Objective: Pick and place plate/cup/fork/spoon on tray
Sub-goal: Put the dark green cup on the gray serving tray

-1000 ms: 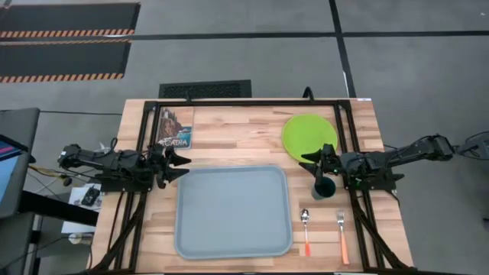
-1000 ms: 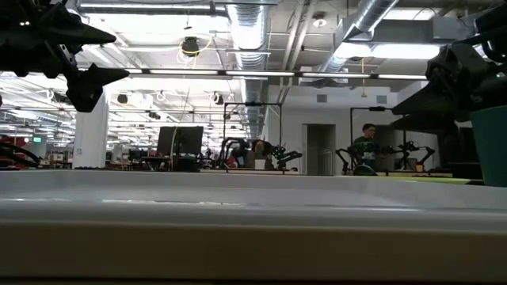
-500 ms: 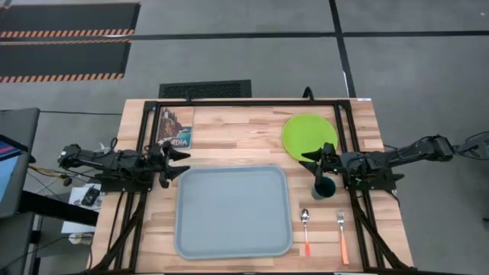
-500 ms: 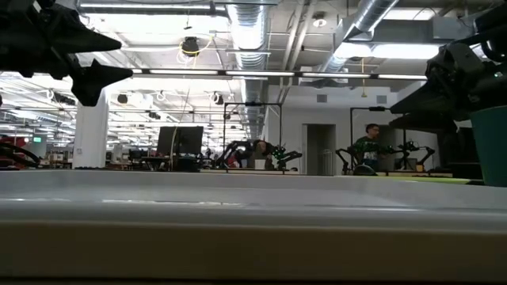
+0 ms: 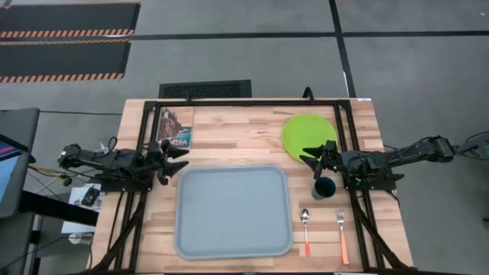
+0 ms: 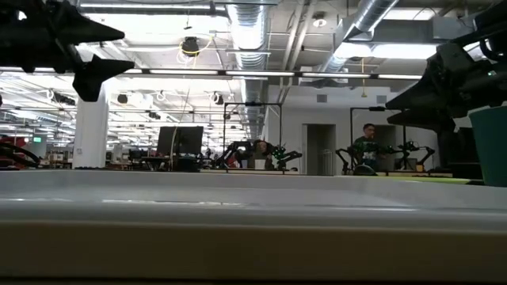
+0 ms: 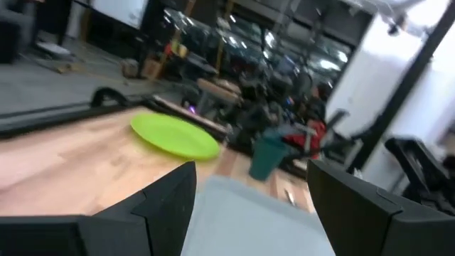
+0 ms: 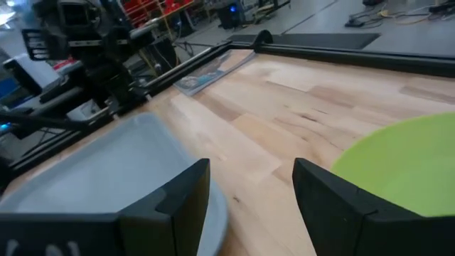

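The grey-blue tray (image 5: 233, 210) lies at the table's middle near side. The lime-green plate (image 5: 307, 134) lies flat at the far right, and the teal cup (image 5: 324, 187) stands upright just near of it. The spoon (image 5: 306, 229) and the fork (image 5: 341, 234) lie right of the tray. My right gripper (image 5: 306, 157) is open and empty, above the plate's near edge and just far of the cup. My left gripper (image 5: 186, 158) is open and empty, off the tray's far left corner.
A picture card (image 5: 176, 127) lies at the far left of the table. A black frame (image 5: 244, 102) runs along the far edge and down both sides. Bare wood (image 5: 237, 141) shows between the card and the plate. People stand in the room behind (image 6: 366, 142).
My right gripper has drawn a little away from the cup, toward the far edge and up; the cup stands where it was. My left gripper has risen a little and shifted slightly toward the far edge.
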`<control>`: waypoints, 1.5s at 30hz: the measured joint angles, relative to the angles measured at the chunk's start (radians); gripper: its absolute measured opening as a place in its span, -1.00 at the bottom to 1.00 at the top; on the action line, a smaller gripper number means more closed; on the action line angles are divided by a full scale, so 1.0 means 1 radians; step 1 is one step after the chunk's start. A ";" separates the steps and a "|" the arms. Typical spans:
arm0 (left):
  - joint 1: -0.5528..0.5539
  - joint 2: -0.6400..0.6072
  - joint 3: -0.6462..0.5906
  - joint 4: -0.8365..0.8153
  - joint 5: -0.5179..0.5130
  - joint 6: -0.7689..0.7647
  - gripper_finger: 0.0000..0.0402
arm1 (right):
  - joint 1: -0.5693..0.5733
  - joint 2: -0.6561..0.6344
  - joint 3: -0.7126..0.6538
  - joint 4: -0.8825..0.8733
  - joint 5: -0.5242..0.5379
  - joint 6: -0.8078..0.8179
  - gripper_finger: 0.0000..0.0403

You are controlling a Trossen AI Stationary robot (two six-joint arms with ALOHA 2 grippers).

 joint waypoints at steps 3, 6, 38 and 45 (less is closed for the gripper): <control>0.001 0.000 0.000 0.018 -0.054 -0.006 0.28 | 0.000 0.000 0.000 -0.002 0.011 -0.001 0.13; 0.001 0.000 0.000 0.045 -0.081 0.000 0.28 | 0.000 0.000 0.000 -0.015 0.050 0.008 0.13; 0.001 0.508 0.591 -0.249 -0.019 0.017 0.28 | 0.196 0.373 1.029 -1.048 -0.630 0.792 0.07; 0.001 0.659 0.698 -0.233 -0.058 0.109 0.28 | 0.435 0.571 1.027 -1.026 -0.819 1.055 -0.09</control>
